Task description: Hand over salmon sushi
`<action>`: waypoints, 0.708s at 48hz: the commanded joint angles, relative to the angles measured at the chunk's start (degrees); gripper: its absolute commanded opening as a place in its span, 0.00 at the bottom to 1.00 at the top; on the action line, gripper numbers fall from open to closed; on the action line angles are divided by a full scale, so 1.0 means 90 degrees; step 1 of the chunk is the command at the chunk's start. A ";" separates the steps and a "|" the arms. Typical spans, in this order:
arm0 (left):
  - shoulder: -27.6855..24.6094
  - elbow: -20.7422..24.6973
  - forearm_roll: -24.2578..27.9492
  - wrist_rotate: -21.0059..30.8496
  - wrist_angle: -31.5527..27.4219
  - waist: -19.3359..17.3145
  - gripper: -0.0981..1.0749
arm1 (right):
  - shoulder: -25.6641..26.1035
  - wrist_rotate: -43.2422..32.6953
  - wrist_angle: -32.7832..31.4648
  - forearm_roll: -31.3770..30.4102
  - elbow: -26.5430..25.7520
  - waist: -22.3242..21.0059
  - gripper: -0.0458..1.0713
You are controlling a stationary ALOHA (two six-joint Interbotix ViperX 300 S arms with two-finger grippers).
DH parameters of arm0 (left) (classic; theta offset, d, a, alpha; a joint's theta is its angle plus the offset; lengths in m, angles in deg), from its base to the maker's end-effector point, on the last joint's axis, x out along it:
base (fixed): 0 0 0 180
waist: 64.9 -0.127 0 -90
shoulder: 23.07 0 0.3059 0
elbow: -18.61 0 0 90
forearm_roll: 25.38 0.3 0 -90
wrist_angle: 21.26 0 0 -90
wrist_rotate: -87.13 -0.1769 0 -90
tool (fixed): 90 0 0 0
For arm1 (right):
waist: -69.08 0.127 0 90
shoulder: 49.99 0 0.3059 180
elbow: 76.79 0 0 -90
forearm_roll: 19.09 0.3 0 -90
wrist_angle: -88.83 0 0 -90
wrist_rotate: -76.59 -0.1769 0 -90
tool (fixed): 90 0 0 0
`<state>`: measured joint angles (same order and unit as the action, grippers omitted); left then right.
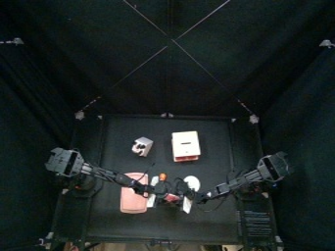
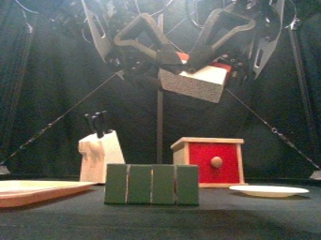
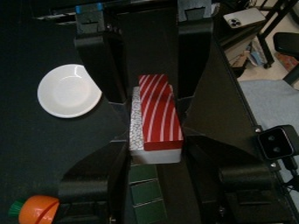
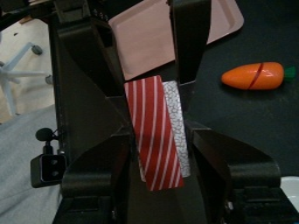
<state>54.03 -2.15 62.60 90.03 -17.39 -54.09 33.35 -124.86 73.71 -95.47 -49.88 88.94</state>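
Note:
The salmon sushi, a red-and-white striped slab on a white rice block, hangs in the air above the table's front middle. Both grippers hold it, one at each end. My left gripper is shut on one end of the sushi. My right gripper is shut on the other end. In the top view the two grippers meet near the front edge, where the sushi is mostly hidden by the jaws.
A white plate and a pink cutting board lie below the grippers. A knife block and a cream box with a red drawer stand further back. A green slatted block stands at the front. An orange toy carrot lies on the table.

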 commanded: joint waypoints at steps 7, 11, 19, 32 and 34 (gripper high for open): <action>0.0068 0.0127 0.0010 -0.0010 -0.0010 0.0000 0.55 | 0.0098 -0.0020 0.0029 -0.0010 -0.0068 -0.0020 0.70; 0.0068 0.0107 0.0000 -0.0010 -0.0010 -0.0010 0.55 | 0.0107 -0.0020 0.0020 -0.0010 -0.0068 -0.0029 0.79; 0.0098 0.0088 0.0010 -0.0010 -0.0010 -0.0020 0.55 | 0.0146 -0.0020 0.0020 0.0000 -0.0049 -0.0020 0.94; 0.0107 0.0049 0.0000 -0.0010 -0.0010 -0.0039 0.55 | 0.0205 -0.0020 0.0020 0.0039 0.0039 -0.0010 0.97; 0.0107 0.0039 0.0000 -0.0010 -0.0010 -0.0039 0.55 | 0.0205 -0.0020 0.0020 0.0039 0.0039 -0.0020 0.97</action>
<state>54.12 -2.50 62.60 89.85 -17.57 -54.17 33.44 -125.03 73.80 -95.12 -49.00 88.85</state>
